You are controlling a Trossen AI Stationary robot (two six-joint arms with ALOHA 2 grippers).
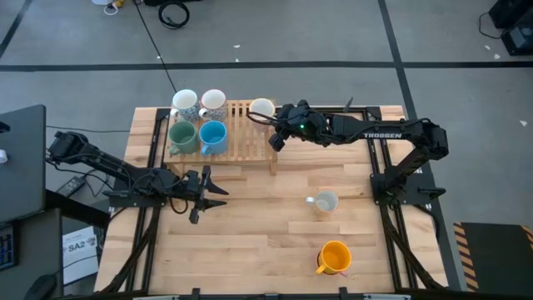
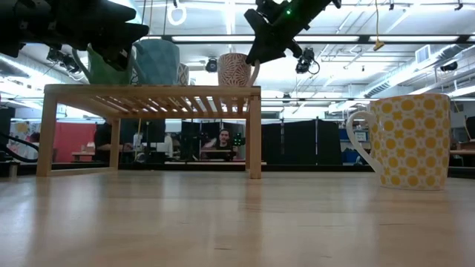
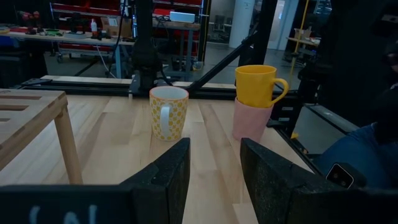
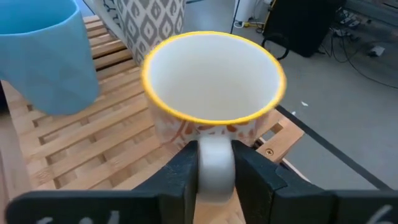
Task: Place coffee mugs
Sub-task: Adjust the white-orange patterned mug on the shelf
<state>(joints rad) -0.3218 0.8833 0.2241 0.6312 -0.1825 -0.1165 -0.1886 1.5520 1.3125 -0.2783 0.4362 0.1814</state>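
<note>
Gripping the white handle of a yellow-rimmed, orange-patterned white ceramic mug point(image 4: 214, 102), the right claw point(image 4: 216, 171) had its two dark fingers pressed against either side of that handle. This mug stood on the slatted wooden rack point(image 1: 241, 142), at the rack's far right corner, where the high view showed its pale rim point(image 1: 261, 107) just beside the right claw point(image 1: 278, 136).

Four more mugs occupied the left part of the rack: a green mug point(image 1: 182, 137) and a blue mug point(image 1: 212, 135) in the near row, a speckled white mug point(image 1: 185, 103) and a grey-patterned white mug point(image 1: 213, 102) in the far row.

On the wooden worktop point(image 1: 250, 242), right of centre, stood a white mug with a yellow dotted pattern point(image 1: 324, 202). Nearer the front edge, an orange-yellow mug point(image 1: 335, 257) sat stacked on a pink mug point(image 3: 252, 119), as the left wrist view showed.

Hovering over the worktop to the near left of the rack, the left claw point(image 1: 208, 191) pointed right with its fingers point(image 3: 163, 180) moderately parted and nothing between them.

A person sat in the room beyond the worktop point(image 2: 223, 144).
</note>
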